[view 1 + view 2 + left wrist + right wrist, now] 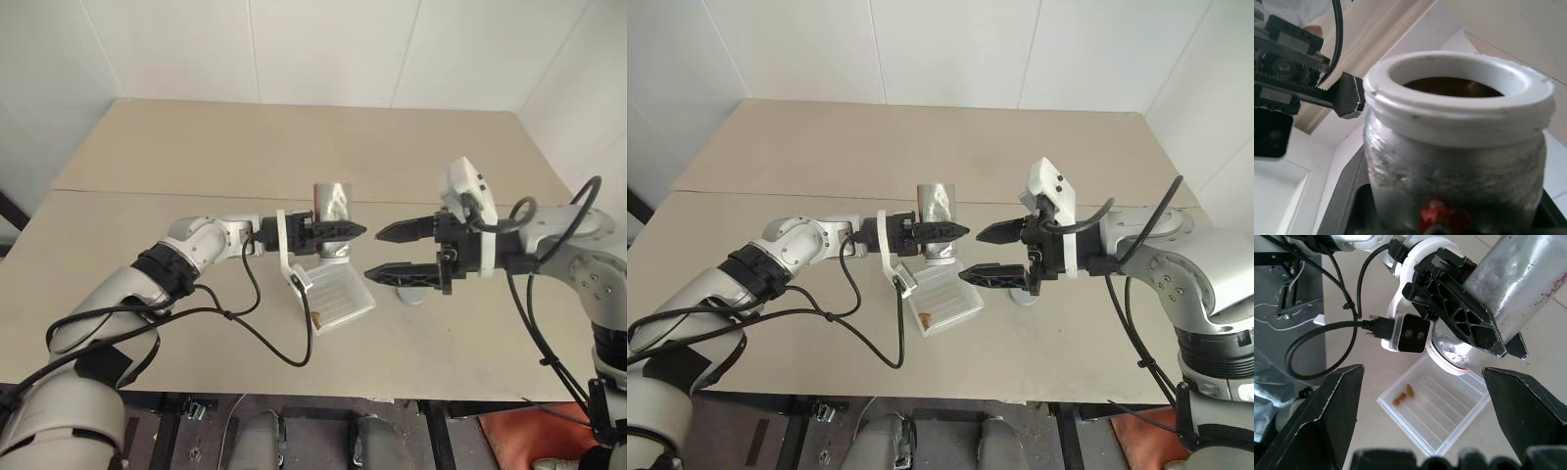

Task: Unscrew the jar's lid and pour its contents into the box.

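The left claw (338,233) reaches level across the desk (294,147), clamped on the jar (333,211) (lid off, mouth tipped down) over the box (338,299). A few brown bits (1403,395) lie inside. The right claw (387,253) faces it, spread wide, empty.

no readable text, jar (1508,289) label too blurred to read

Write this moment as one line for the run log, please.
left gripper: shut on jar | jar: lid off, tipped mouth-down over box | contents: some in box | right gripper: open, empty
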Tool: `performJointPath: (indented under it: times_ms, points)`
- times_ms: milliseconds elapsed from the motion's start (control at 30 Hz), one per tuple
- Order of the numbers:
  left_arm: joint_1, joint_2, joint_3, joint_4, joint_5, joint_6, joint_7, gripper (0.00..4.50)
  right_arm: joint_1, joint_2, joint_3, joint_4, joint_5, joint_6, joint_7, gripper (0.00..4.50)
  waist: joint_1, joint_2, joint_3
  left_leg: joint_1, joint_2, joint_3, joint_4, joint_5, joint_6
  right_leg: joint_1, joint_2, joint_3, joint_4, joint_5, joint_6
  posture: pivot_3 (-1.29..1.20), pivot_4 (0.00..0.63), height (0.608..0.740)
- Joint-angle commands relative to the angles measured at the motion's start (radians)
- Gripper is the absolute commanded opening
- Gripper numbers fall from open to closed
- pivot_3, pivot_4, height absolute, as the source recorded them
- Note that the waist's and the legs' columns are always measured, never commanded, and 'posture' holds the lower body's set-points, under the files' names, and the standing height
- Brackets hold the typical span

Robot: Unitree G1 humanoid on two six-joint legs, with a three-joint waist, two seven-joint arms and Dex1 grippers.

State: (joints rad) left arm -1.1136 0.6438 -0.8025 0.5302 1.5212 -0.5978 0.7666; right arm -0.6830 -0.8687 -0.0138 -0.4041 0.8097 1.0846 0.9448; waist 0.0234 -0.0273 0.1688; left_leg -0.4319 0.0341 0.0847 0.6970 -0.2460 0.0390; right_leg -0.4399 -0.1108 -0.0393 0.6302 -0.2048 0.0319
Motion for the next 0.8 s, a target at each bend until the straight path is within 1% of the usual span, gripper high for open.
performJointPath:
  times_ms: [33, 67, 100, 133, 167, 200, 233, 300, 333, 400, 433, 467, 567, 667, 800]
  points:
    - [0.028, 0.017, 0.101, 0.021, -0.203, -0.053, -0.112, 2.00, 0.019, 0.006, -0.021, -0.036, -0.010, -0.045, -0.014, 4.48, -0.001, 0.000, 0.000, 0.000, 0.000, 0.000, 0.000, 0.000, 0.000, 0.000, 0.000, 0.000, 0.000, 0.000, 0.000, 0.00, 0.150, 0.740]
    - [0.046, 0.022, 0.136, 0.035, -0.282, -0.070, -0.161, 2.00, 0.033, 0.008, -0.016, -0.042, -0.032, -0.078, -0.018, 4.48, -0.004, 0.000, 0.000, 0.000, 0.000, 0.000, 0.000, 0.000, 0.000, 0.000, 0.000, 0.000, 0.000, 0.000, 0.000, 0.00, 0.150, 0.740]
    - [0.072, 0.018, 0.180, 0.058, -0.413, -0.110, -0.246, 2.00, 0.046, 0.011, -0.011, -0.044, -0.053, -0.111, -0.020, 4.48, -0.007, 0.000, 0.000, 0.001, 0.000, 0.000, 0.000, 0.000, 0.000, 0.000, 0.000, 0.000, 0.000, 0.000, 0.000, 0.00, 0.150, 0.740]
    - [0.107, 0.010, 0.228, 0.069, -0.569, -0.129, -0.360, 2.00, 0.057, 0.015, -0.006, -0.043, -0.075, -0.143, -0.021, 4.48, -0.011, 0.000, 0.000, 0.001, 0.000, 0.000, 0.000, 0.000, 0.000, 0.000, 0.000, 0.000, 0.000, 0.000, 0.000, 0.00, 0.150, 0.740]
    - [0.153, -0.004, 0.287, 0.056, -0.736, -0.108, -0.479, 2.00, 0.068, 0.017, 0.001, -0.041, -0.100, -0.178, -0.020, 4.48, -0.013, 0.000, 0.000, 0.001, 0.000, 0.000, 0.000, 0.000, 0.000, 0.000, -0.001, 0.000, 0.000, 0.000, 0.000, 0.00, 0.150, 0.740]
    - [0.212, -0.028, 0.350, 0.012, -0.955, -0.047, -0.638, 2.00, 0.079, 0.019, 0.008, -0.038, -0.121, -0.209, -0.017, 4.48, -0.014, 0.000, 0.000, 0.001, 0.000, 0.000, 0.000, 0.000, 0.000, 0.000, -0.001, 0.001, 0.000, 0.000, 0.000, 0.00, 0.150, 0.740]
    - [0.253, -0.046, 0.395, -0.027, -1.096, 0.005, -0.751, 2.00, 0.087, 0.021, 0.012, -0.035, -0.136, -0.230, -0.012, 4.48, -0.016, 0.001, 0.000, 0.001, 0.001, 0.000, 0.001, 0.000, 0.000, 0.000, -0.001, 0.001, 0.001, 0.000, 0.000, 0.00, 0.150, 0.740]
    - [0.356, -0.090, 0.506, -0.186, -1.419, 0.227, -0.968, 2.00, 0.106, 0.038, 0.023, -0.023, -0.179, -0.298, -0.011, 4.48, -0.018, 0.001, 0.000, 0.002, 0.002, 0.000, 0.003, 0.000, -0.001, 0.000, -0.001, 0.001, 0.001, 0.000, 0.000, 0.00, 0.150, 0.740]
    - [0.402, -0.101, 0.558, -0.271, -1.567, 0.370, -1.060, 2.00, 0.110, 0.045, 0.029, -0.014, -0.193, -0.317, -0.010, 4.48, -0.019, 0.001, 0.000, 0.001, 0.002, 0.000, 0.004, 0.000, -0.001, 0.000, -0.001, 0.000, 0.000, 0.000, 0.000, 0.00, 0.150, 0.740]
    - [0.478, -0.115, 0.642, -0.389, -1.748, 0.570, -1.151, 2.00, 0.117, 0.059, 0.033, 0.002, -0.214, -0.345, -0.012, 4.48, -0.022, 0.001, 0.000, 0.001, 0.002, -0.002, 0.006, 0.000, -0.001, 0.001, -0.001, 0.001, 0.000, 0.000, 0.001, 0.00, 0.150, 0.740]
    - [0.507, -0.119, 0.678, -0.435, -1.820, 0.661, -1.178, 2.00, 0.118, 0.065, 0.032, 0.007, -0.220, -0.351, -0.013, 4.48, -0.022, 0.001, 0.000, 0.002, 0.001, -0.003, 0.007, 0.000, 0.000, 0.001, -0.001, 0.001, 0.000, 0.000, 0.001, 0.00, 0.150, 0.740]
    - [0.536, -0.129, 0.709, -0.459, -1.857, 0.708, -1.182, 2.00, 0.118, 0.071, 0.031, 0.014, -0.224, -0.356, -0.016, 4.48, -0.023, 0.001, 0.000, 0.002, 0.001, -0.003, 0.007, 0.000, 0.000, 0.002, -0.001, 0.001, 0.001, 0.000, 0.001, 0.00, 0.150, 0.740]
    - [0.611, -0.159, 0.780, -0.477, -1.927, 0.798, -1.202, 2.00, 0.112, 0.092, 0.027, 0.030, -0.233, -0.359, -0.030, 4.48, -0.022, 0.001, 0.000, 0.011, 0.000, -0.004, 0.006, 0.000, 0.000, 0.011, 0.000, 0.001, 0.000, 0.000, 0.001, 0.00, 0.150, 0.740]
    - [0.651, -0.194, 0.819, -0.466, -1.943, 0.813, -1.218, 2.00, 0.109, 0.103, 0.013, 0.033, -0.226, -0.348, -0.041, 4.48, -0.019, 0.001, 0.000, 0.017, 0.000, -0.004, 0.006, 0.000, 0.000, 0.018, 0.000, 0.001, -0.001, -0.001, 0.001, 0.00, 0.150, 0.740]
    - [0.679, -0.246, 0.836, -0.414, -1.925, 0.767, -1.258, 2.00, 0.111, 0.111, 0.002, 0.026, -0.217, -0.333, -0.057, 4.48, -0.013, 0.001, 0.000, 0.017, 0.000, -0.004, 0.006, 0.000, 0.000, 0.017, 0.001, 0.001, -0.001, 0.000, 0.000, 0.00, 0.150, 0.740]
